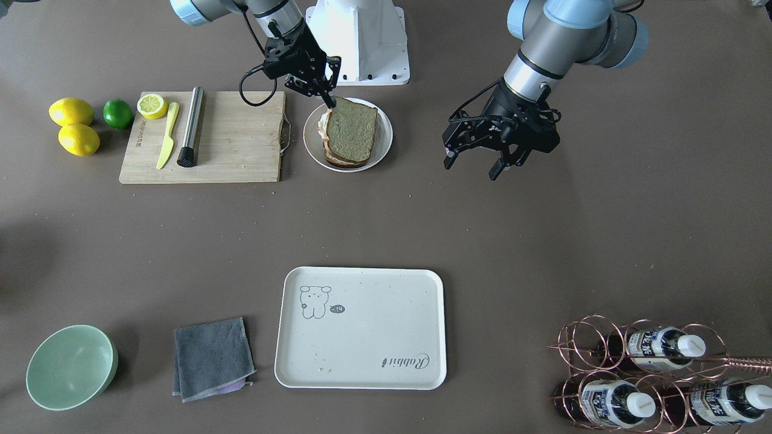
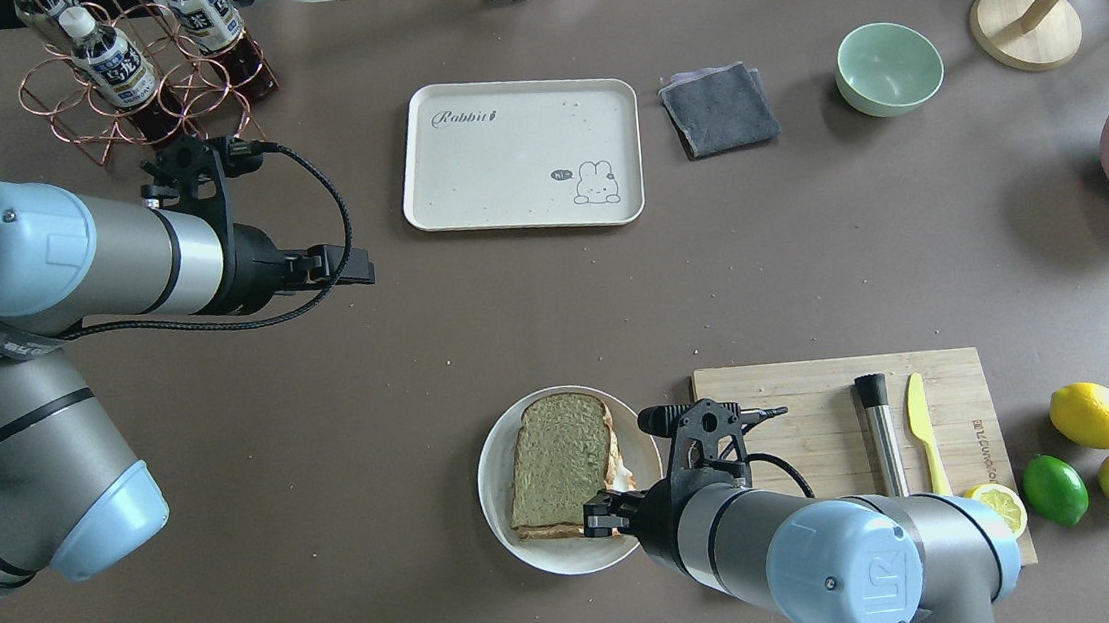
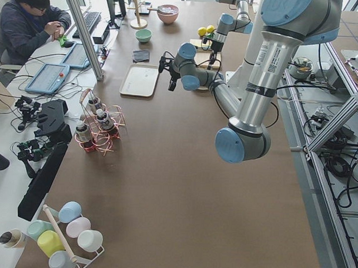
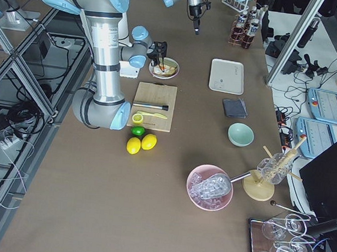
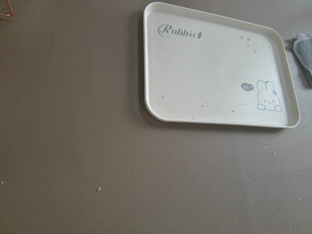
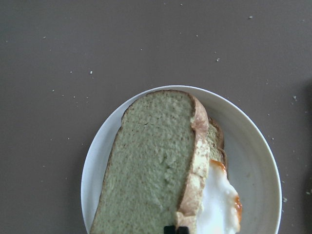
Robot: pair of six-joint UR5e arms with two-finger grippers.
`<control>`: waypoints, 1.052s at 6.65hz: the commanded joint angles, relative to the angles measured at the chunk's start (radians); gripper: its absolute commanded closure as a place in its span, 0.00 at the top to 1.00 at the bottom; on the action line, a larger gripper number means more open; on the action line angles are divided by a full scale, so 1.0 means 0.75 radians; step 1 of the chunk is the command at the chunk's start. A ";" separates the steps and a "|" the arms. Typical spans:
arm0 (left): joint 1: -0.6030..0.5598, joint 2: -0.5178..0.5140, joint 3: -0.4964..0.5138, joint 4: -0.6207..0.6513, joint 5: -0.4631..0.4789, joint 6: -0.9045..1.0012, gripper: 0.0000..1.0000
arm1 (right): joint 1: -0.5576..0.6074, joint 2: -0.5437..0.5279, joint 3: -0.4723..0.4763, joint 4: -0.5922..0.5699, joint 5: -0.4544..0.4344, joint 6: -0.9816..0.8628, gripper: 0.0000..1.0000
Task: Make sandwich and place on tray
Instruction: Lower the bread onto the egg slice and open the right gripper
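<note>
sandwich (image 1: 351, 129) is on the round white plate (image 1: 386, 141) close to the robot base. Top slice is skewed and the fried egg (image 6: 218, 204) pokes out one side. right gripper (image 1: 329, 101) is at the base-side corner, fingers nearly together on the top slice's crust. It reads as a pinch on that slice only. tray (image 1: 374, 343) is well apart, across the table, holding nothing but crumbs. left gripper (image 1: 472, 164) hangs over bare table beside the plate, jaws spread, nothing in them.

Risks:
- A corner pinch on one slice probably lifts the top bread alone and leaves the egg and bottom slice behind.
- Soft bread may droop or tear at the crust.
- The egg looks loose and could slide out on the long carry.
- Any drag could shove the plate.

Surface: flat dark brown tabletop (image 1: 543, 241), crumb-speckled.

Around:
- cutting board (image 1: 235, 144) with knife and metal muddler
- lemons (image 1: 71, 111) and lime (image 1: 117, 113)
- grey cloth (image 1: 211, 358)
- green bowl (image 1: 69, 366)
- copper bottle rack (image 1: 633, 367)
- a person (image 3: 30, 23) sits at a side desk
</note>
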 commanded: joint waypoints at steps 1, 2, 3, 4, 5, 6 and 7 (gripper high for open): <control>0.003 -0.007 0.004 0.000 0.002 0.000 0.98 | -0.016 -0.003 -0.014 0.001 -0.013 -0.002 0.00; 0.008 -0.007 0.004 0.000 0.002 0.000 0.98 | -0.014 -0.010 -0.014 -0.001 -0.015 -0.002 0.00; 0.012 -0.007 0.004 -0.002 0.002 0.000 0.98 | -0.012 -0.014 -0.014 0.001 -0.013 -0.006 0.00; 0.014 -0.007 0.006 -0.002 0.002 0.000 0.98 | -0.008 -0.014 -0.014 0.005 -0.013 -0.006 0.36; 0.014 -0.007 0.004 -0.002 0.002 -0.002 0.98 | -0.004 -0.012 -0.008 0.007 -0.027 -0.002 0.99; 0.014 -0.007 0.004 -0.004 0.002 -0.002 0.98 | 0.025 -0.014 0.005 0.007 -0.027 -0.002 1.00; 0.024 -0.007 0.002 -0.004 0.002 -0.014 0.98 | 0.094 -0.030 0.031 -0.011 0.007 -0.004 1.00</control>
